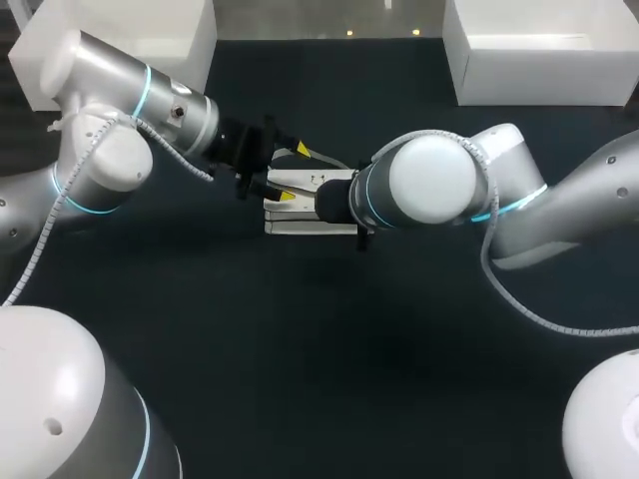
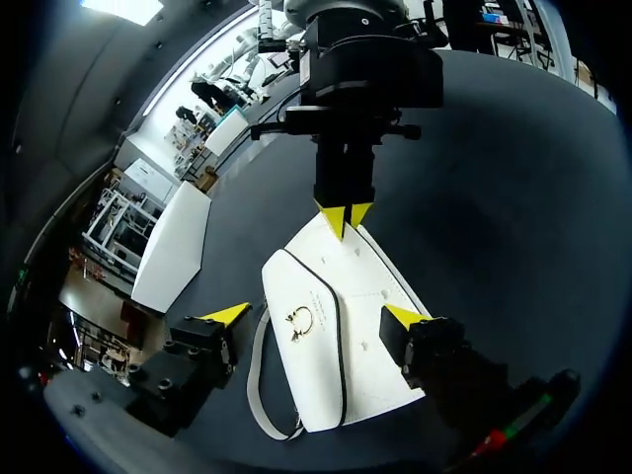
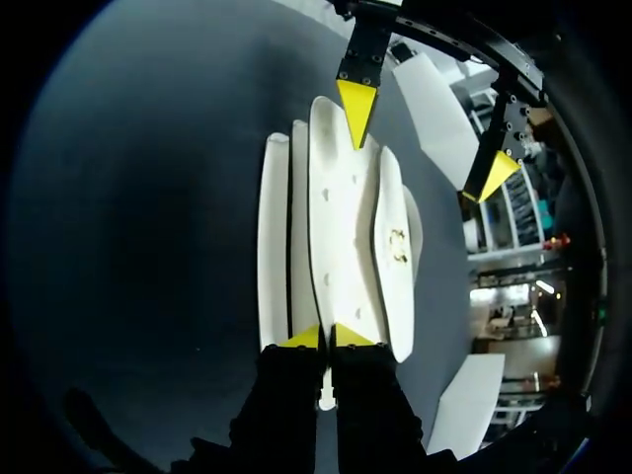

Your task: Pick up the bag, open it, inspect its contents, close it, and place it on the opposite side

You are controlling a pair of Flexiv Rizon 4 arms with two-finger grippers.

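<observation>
Closest to the head camera were the smooth white domed arm bases (image 1: 50, 399), one at each lower corner. Table (image 1: 300, 349): dark, matte, flat.

Left arm (image 1: 120, 110) came in from the left, with glossy white and grey cylindrical links and a coiled cable along it. Its wrist angled down toward the table's middle. Left gripper (image 2: 317, 315): fingers spread wide, the yellow tips on either side of the bag and above it. One tip overlapped the bag's edge, and contact could not be judged.

Bag (image 2: 360, 286): white, smooth, leather-like and roughly rectangular with rounded corners and dark piping. It lay flat on the table at centre, between the two grippers. It had a small gold ring clasp (image 2: 299, 321) on the flap and a thin pale strap (image 2: 259, 390) looping out beside it. From the right wrist, the bag showed as several stacked panels fanned apart.

Right arm (image 1: 439, 180) came in from the right, elbow raised and wrist bent down over the bag. Right gripper (image 3: 326, 338): fingers pressed together, pinching a thin edge of the bag.
</observation>
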